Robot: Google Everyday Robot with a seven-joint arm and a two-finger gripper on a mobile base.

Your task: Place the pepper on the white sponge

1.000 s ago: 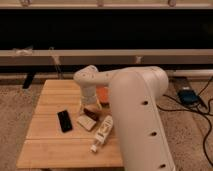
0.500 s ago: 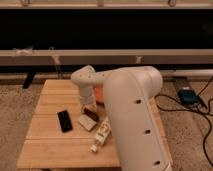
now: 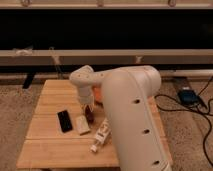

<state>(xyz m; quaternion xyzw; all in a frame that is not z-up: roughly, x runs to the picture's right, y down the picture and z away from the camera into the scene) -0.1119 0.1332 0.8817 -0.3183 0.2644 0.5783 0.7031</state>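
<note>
My gripper [image 3: 89, 113] reaches down to the wooden table [image 3: 50, 145] at the end of the white arm [image 3: 132, 120] that fills the foreground. A small dark red pepper [image 3: 90, 118] sits at its tips, and the jaws look shut on it, low over the table. The white sponge [image 3: 82, 125] lies just left of and in front of the pepper, touching or nearly touching it. The arm's bulk hides the table's right half.
A flat black phone [image 3: 64, 121] lies left of the sponge. A white labelled bottle [image 3: 101, 134] lies on its side to the sponge's front right. An orange plate [image 3: 98, 93] shows partly behind the wrist. Cables and a blue box [image 3: 187, 95] lie on the carpet at right.
The gripper has closed at the pepper beside the sponge. The arm's big foreground link has shifted slightly, and the sponge has turned and shifted a little; the phone and bottle have stayed put.
</note>
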